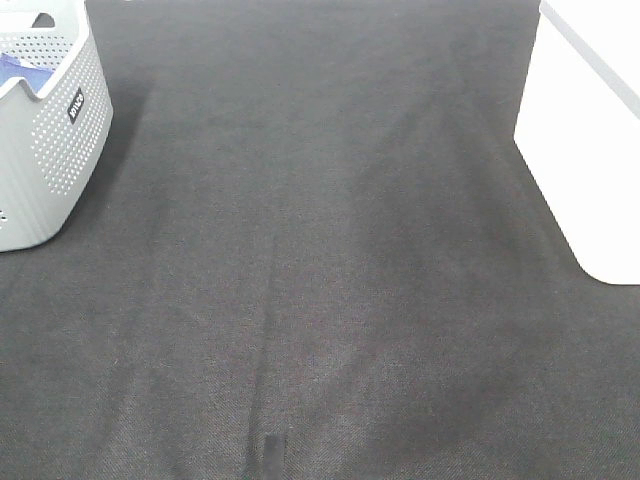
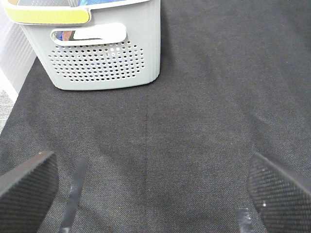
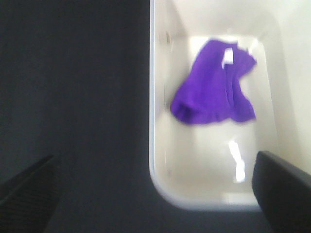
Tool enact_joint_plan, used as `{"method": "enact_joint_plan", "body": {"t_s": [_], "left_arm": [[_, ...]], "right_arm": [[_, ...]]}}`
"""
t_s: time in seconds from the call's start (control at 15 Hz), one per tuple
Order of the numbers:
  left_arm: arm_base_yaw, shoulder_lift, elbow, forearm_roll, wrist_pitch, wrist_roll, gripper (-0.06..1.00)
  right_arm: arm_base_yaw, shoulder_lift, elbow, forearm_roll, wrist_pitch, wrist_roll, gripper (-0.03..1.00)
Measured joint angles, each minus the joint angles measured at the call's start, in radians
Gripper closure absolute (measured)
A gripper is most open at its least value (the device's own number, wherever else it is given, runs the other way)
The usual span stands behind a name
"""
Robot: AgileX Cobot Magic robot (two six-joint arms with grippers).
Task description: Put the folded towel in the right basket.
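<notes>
A purple towel [image 3: 214,87] lies crumpled on the floor of the white right basket [image 3: 154,145], seen only in the right wrist view. In the exterior high view the right basket [image 1: 585,140] shows at the right edge, its inside hidden. My right gripper [image 3: 155,204] is open and empty, above the basket's near corner. My left gripper [image 2: 155,194] is open and empty over the dark cloth, facing the grey perforated left basket [image 2: 104,63]. Neither gripper shows in the exterior high view.
The grey left basket [image 1: 45,140] stands at the left edge with blue cloth [image 1: 15,68] inside. A dark woven cloth [image 1: 320,280] covers the table between the two baskets.
</notes>
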Motion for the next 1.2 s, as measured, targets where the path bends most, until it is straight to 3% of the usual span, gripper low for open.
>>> {"method": "enact_joint_plan", "body": {"t_s": [0.13,0.53,0.93,1.2], "left_arm": [[0.0,0.0,0.0,0.0,0.0,0.0,-0.05],[0.0,0.0,0.0,0.0,0.0,0.0,-0.05],[0.0,0.0,0.0,0.0,0.0,0.0,-0.05],[0.0,0.0,0.0,0.0,0.0,0.0,-0.05]], "right_arm": [[0.0,-0.346,0.336,0.0,0.003,-0.012,-0.01],[0.0,-1.043,0.927,-0.055,-0.068,-0.014,-0.01],[0.0,-1.421,1.192,0.006,-0.101,-0.03,0.0],[0.0,-1.464,1.197,0.04,-0.126,-0.068,0.01]]}}
